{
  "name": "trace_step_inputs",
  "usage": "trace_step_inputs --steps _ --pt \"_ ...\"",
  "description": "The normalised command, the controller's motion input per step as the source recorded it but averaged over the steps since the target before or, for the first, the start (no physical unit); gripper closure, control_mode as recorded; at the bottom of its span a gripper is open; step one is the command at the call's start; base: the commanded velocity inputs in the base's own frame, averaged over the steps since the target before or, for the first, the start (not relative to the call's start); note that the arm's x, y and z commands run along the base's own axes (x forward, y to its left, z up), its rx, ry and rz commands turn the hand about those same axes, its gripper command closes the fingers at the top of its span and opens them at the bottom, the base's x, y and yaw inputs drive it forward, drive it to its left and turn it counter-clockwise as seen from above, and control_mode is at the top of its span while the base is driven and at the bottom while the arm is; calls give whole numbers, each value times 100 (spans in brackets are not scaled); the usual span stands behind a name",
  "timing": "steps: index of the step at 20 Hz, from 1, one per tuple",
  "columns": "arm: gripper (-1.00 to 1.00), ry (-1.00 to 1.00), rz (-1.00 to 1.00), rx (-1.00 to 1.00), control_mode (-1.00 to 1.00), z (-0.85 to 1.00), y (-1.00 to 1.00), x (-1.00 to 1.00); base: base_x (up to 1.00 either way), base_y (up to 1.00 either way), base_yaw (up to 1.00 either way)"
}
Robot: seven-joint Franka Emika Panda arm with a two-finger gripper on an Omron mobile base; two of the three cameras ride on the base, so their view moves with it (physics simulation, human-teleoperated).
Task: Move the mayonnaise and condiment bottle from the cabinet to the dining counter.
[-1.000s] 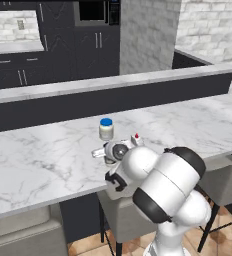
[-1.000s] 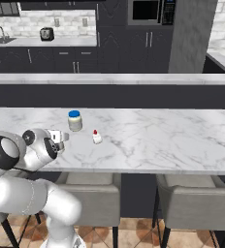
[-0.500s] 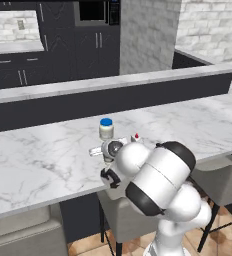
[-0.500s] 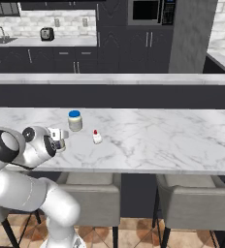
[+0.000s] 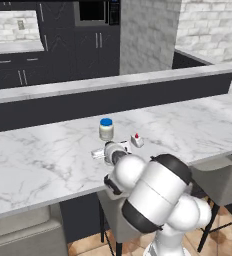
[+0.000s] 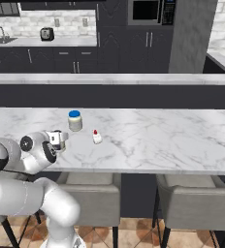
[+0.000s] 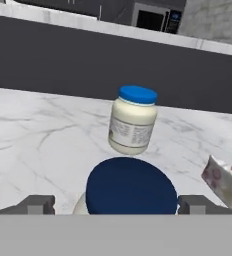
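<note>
My gripper [image 7: 115, 204]: jaws spread wide to either side of the mayonnaise [image 7: 129, 186], pads clear of its dark navy lid, gripping nothing

Mayonnaise: set down on the dining counter [image 5: 43, 160], near the front edge, just before the cream jar [image 7: 132, 120] with the bright blue lid

Neighbours: a small white bottle with a red cap [image 7: 227, 178] lies tilted to one side, near the jar

Step in hand: I judge it the release and pull-back

How to do it well: draw straight back along my own axis, jaws kept wide, so neither pad clips the lid or tips the jar

Condiment bottle: cannot tell where it is
</note>
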Motion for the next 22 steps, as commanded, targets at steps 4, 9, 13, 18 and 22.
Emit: trace_step_inputs --steps 4,9,13,18,22 --pt "-100 -18 1 0 -100 48 0 -22 0 0 0" --pt "-100 -21 8 0 -100 96 5 -11 0 0 0" --pt "-100 -24 12 0 -100 100 15 -11 0 0 0" --pt "-100 -16 15 0 -100 100 17 -50 0 0 0" --pt "-100 1 7 -1 -100 100 16 -76 0 0 0"
